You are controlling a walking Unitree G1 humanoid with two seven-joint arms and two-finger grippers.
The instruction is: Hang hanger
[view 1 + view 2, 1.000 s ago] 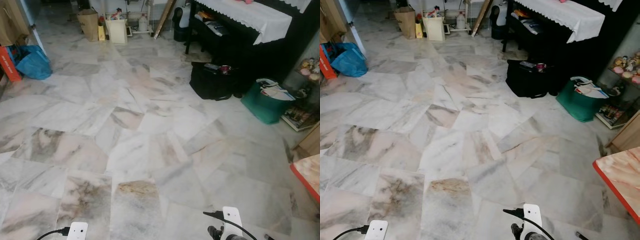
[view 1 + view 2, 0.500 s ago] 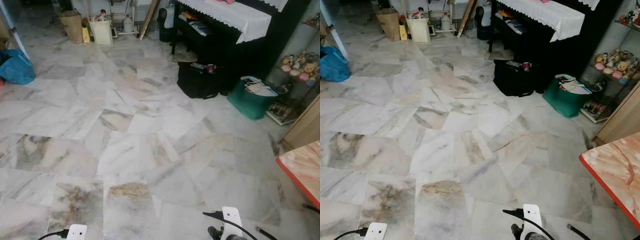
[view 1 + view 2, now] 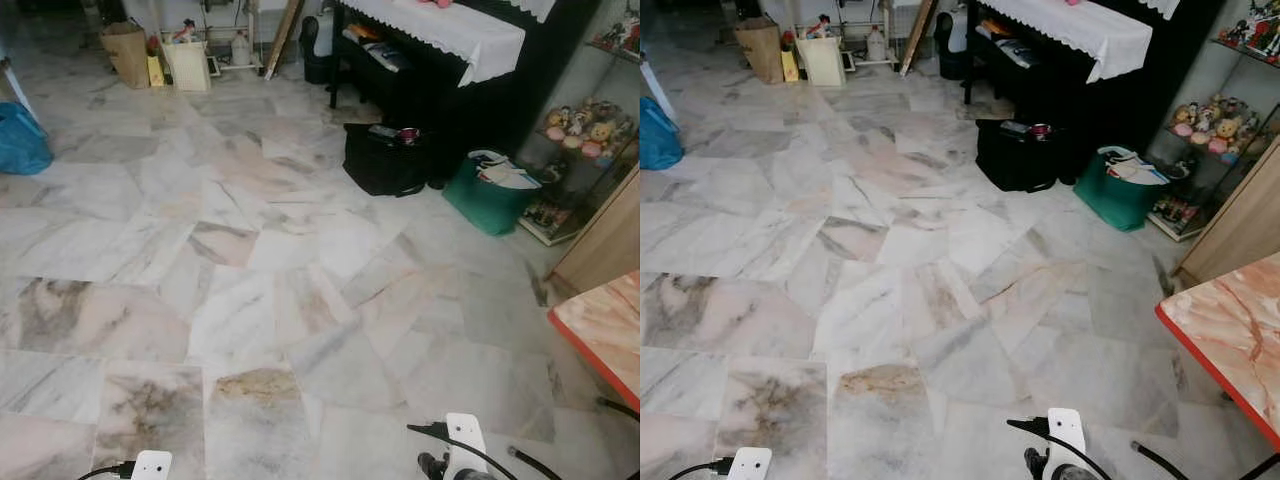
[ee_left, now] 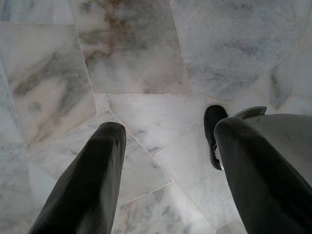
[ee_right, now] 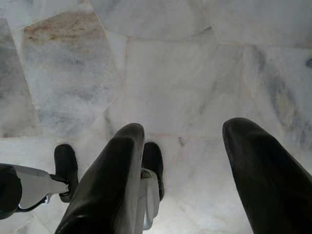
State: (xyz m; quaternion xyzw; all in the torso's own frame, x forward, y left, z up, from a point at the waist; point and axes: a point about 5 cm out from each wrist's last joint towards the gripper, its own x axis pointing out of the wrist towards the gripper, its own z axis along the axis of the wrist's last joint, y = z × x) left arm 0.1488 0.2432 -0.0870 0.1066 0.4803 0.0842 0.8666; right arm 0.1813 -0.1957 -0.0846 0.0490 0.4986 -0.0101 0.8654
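Note:
Both arms hang at my sides over the marble floor point(image 3: 250, 300). My left gripper point(image 4: 169, 129) points down at the tiles, its two black fingers point(image 4: 97, 165) wide apart and holding nothing. My right gripper point(image 5: 185, 127) is likewise open above the floor, with bare tile between its fingers point(image 5: 117, 170). The white wrist parts of the left arm point(image 3: 152, 465) and the right arm point(image 3: 462, 440) sit at the lower edge of the eye views. Black parts of my own body show against the tiles below.
A black bag point(image 3: 385, 160) and a green basket point(image 3: 490, 195) sit by a black table with a white cloth point(image 3: 450, 30). A red-edged marble table point(image 3: 605, 330) and a wooden cabinet point(image 3: 605, 245) stand at the right. A blue bag point(image 3: 20, 140) lies far left.
The whole picture has shifted left, so the camera has turned right; the red-edged table and toy shelf have come further into view. Both arms hang as before.

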